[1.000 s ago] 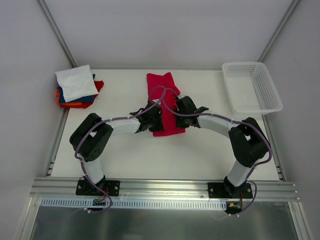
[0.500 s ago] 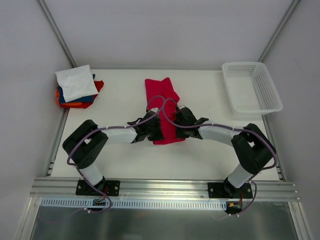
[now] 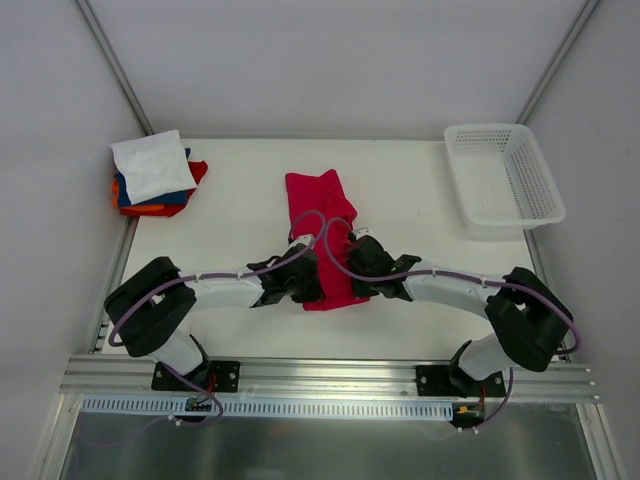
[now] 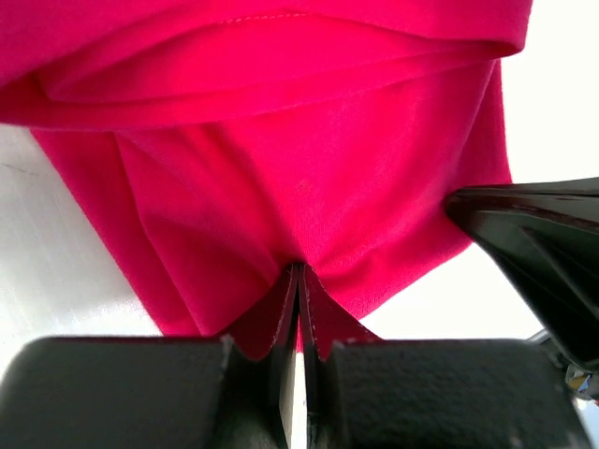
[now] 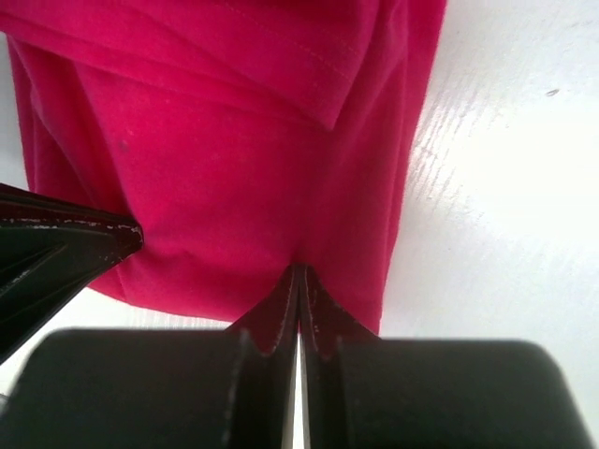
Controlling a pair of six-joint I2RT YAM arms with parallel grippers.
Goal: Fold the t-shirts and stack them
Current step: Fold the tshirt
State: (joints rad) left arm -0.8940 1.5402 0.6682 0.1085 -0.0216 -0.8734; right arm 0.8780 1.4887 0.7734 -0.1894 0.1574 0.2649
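A crimson-red t-shirt point(image 3: 314, 205), folded into a long strip, lies mid-table with its length running front to back. My left gripper point(image 3: 306, 284) is shut on the strip's near edge at its left corner, and cloth is bunched right at the jaw tips point(image 4: 298, 271). My right gripper point(image 3: 358, 276) is shut on the same edge at its right corner point(image 5: 298, 269). Each wrist view shows red cloth point(image 4: 309, 168) point(image 5: 234, 168) spreading away from the pinch. A stack of folded t-shirts point(image 3: 152, 176), white on top of blue, orange and red, sits at the far left corner.
A white mesh basket point(image 3: 503, 176) stands at the far right corner of the table. Both forearms lie low over the table's near half, elbows pointing outward. The other arm's dark finger shows at the side of each wrist view point(image 4: 533, 243) point(image 5: 56, 245).
Both grippers have drawn back toward the near edge, still shut on the crimson t-shirt. The strip has slid nearer with them, and both arms have stayed low.
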